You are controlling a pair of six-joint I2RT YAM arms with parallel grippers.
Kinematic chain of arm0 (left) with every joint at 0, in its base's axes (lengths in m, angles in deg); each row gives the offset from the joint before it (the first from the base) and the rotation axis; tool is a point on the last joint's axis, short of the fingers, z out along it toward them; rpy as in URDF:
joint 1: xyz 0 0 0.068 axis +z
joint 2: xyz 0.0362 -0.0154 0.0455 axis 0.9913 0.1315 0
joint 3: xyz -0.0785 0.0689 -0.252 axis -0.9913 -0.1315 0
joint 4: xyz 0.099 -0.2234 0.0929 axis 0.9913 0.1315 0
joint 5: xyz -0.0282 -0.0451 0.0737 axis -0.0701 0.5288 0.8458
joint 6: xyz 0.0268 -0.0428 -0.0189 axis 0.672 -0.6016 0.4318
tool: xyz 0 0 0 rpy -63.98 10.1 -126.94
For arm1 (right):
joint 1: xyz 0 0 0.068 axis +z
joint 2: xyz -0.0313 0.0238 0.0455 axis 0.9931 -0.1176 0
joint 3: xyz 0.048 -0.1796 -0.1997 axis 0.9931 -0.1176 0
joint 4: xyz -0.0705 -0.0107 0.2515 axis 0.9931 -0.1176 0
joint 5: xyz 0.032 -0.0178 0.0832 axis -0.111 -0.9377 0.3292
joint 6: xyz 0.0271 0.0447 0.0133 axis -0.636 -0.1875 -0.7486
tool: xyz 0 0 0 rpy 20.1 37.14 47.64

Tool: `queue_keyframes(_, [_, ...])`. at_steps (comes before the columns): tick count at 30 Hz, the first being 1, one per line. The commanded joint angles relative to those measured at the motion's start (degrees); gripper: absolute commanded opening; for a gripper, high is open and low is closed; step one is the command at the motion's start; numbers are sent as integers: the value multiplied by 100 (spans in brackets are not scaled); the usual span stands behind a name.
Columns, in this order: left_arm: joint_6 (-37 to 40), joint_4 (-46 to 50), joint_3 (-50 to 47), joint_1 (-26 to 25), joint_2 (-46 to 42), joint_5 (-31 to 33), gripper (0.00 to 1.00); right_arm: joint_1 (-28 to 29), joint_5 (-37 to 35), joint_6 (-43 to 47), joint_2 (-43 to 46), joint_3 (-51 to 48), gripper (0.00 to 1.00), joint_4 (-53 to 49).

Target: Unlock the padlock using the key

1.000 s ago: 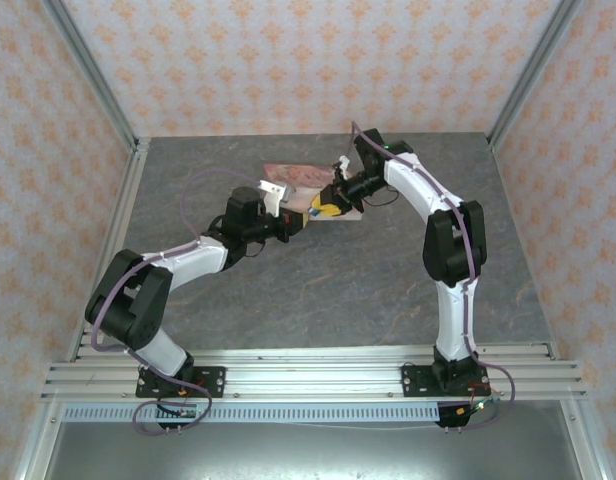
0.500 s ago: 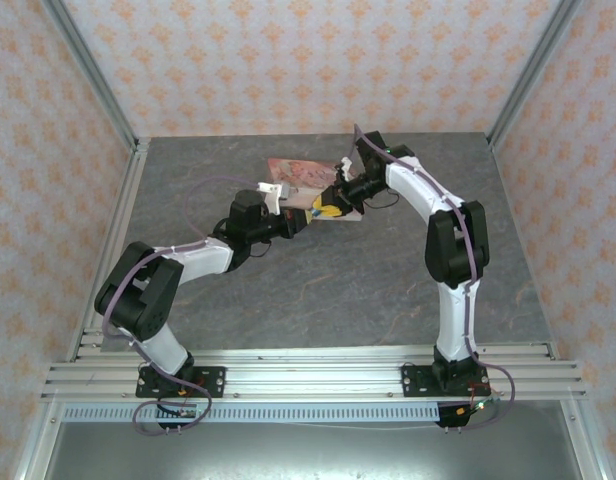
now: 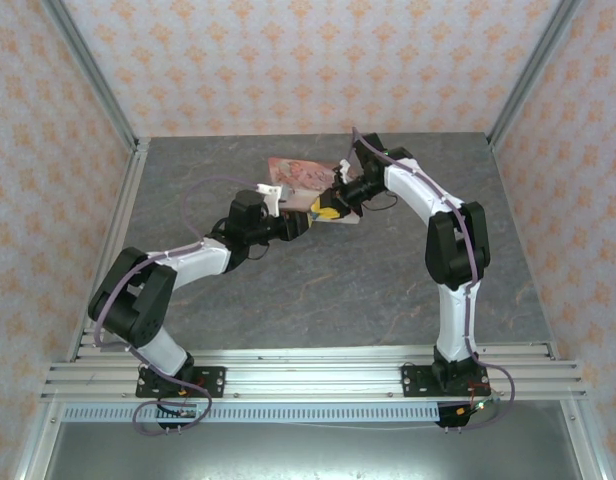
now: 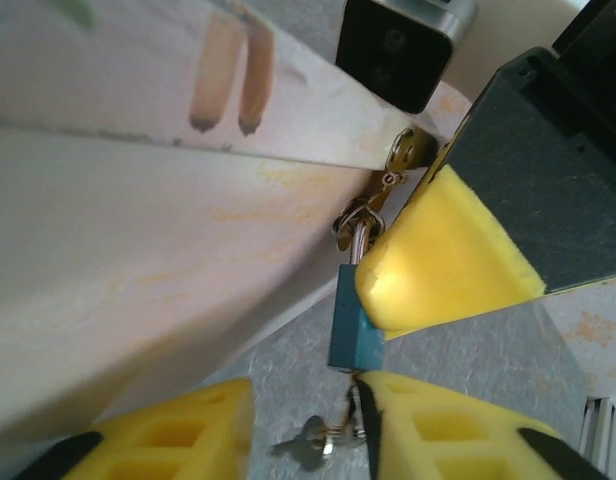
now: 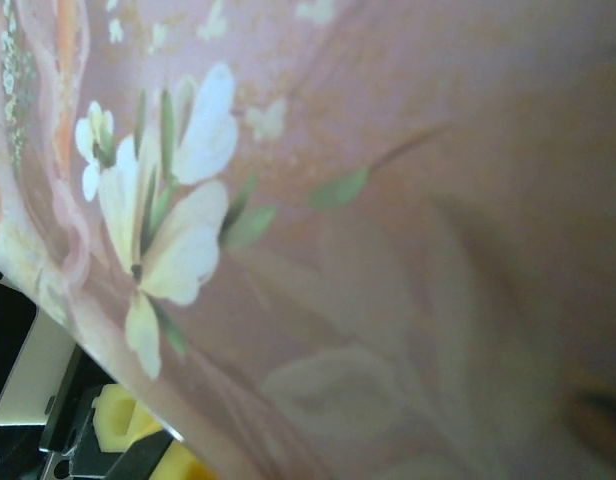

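teal padlock (image 4: 353, 325) hangs at box (image 4: 138, 250) clasp. left tool (image 4: 303, 392) apart, key (image 4: 313, 446) between. right tool (image 3: 328, 210) closed beside shackle.

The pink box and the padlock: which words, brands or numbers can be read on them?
No text can be read. The pink box bears painted flowers and leaves, no letters. The padlock shows a plain teal side, no brand or number. From the top view, any print is too small.
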Motion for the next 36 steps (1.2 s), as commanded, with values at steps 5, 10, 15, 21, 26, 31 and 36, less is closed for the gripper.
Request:
queue_keyframes(5, [145,629,159,332,-595,-406,40,254,354,-122,144,-106,0,-409])
queue_keyframes(10, [109,867,68,428,-689,-727,41,256,365,-257,147,-209,0,-170])
queue_keyframes(15, [-68,1038,-26,432,-770,-526,41,268,246,-449,213,-502,0,188])
queue_keyframes(21, [-938,1062,-432,428,-1019,-33,41,324,21,-996,418,-1207,0,1084])
queue_keyframes(26, [-1592,861,-1016,389,-1548,535,42,419,-111,-1122,420,-1494,0,1420])
queue_keyframes(31, [-1588,1281,-1215,349,-1905,922,44,513,-264,-1181,363,-1738,0,1662])
queue_keyframes(36, [-1353,1602,-1276,340,-1887,794,44,598,-983,-1125,626,-2051,0,1847])
